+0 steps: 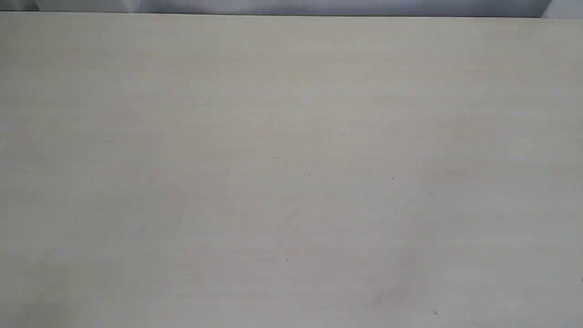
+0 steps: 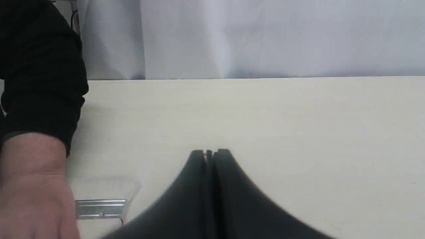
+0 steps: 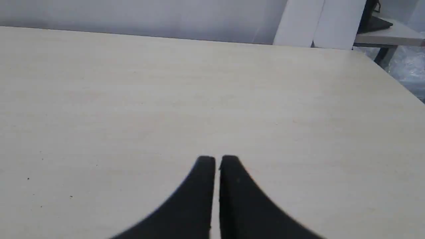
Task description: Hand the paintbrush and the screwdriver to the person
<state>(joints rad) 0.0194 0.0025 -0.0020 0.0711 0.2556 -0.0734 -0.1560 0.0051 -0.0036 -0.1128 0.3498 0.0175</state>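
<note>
In the left wrist view the paintbrush point(image 2: 101, 199) lies flat on the table; only its pale bristles and silver ferrule show. The person's hand point(image 2: 33, 189), with a black sleeve cuff above the wrist, covers the rest of the brush, handle included. My left gripper point(image 2: 210, 152) is shut with nothing between its black fingers and hangs apart from the brush. My right gripper point(image 3: 217, 158) is shut too and empty, over bare table. The screwdriver is out of view. The exterior view shows only the tabletop, with neither gripper in it.
The pale wooden table point(image 1: 291, 173) fills the exterior view, with a grey-white backdrop point(image 2: 265, 36) behind its far edge. In the right wrist view white panels point(image 3: 318, 23) and a side desk point(image 3: 388, 35) stand beyond the table's corner.
</note>
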